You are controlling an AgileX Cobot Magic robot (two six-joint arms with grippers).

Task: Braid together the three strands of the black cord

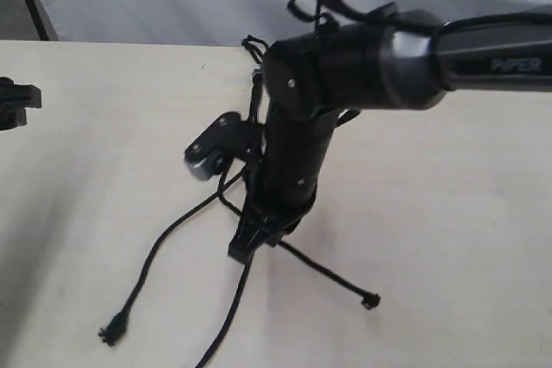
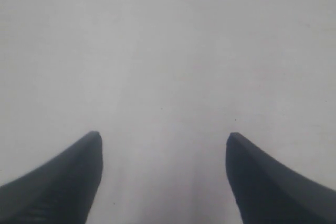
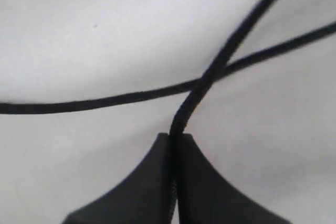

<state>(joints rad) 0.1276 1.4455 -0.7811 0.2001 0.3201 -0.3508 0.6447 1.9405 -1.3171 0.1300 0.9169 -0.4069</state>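
The black cord [image 1: 255, 84] runs from small loops near the table's far edge down under my right arm. Below the arm the three strands fan out. One curves left to a frayed knot [image 1: 113, 329]. Another [image 1: 226, 316] drops to the front edge of the exterior view. The third [image 1: 332, 275] runs right to a knot [image 1: 371, 302]. My right gripper [image 1: 248, 246] points down at the fan's centre. In the right wrist view it [image 3: 176, 138] is shut on one strand [image 3: 231, 40], which crosses over another strand [image 3: 105, 99]. My left gripper [image 2: 164, 137] is open above bare table.
The pale table [image 1: 448, 213] spreads to both sides of the cord. The left gripper's body [image 1: 15, 102] shows at the far left edge of the exterior view. The right arm's wrist camera [image 1: 207, 161] sticks out to the left over the strands.
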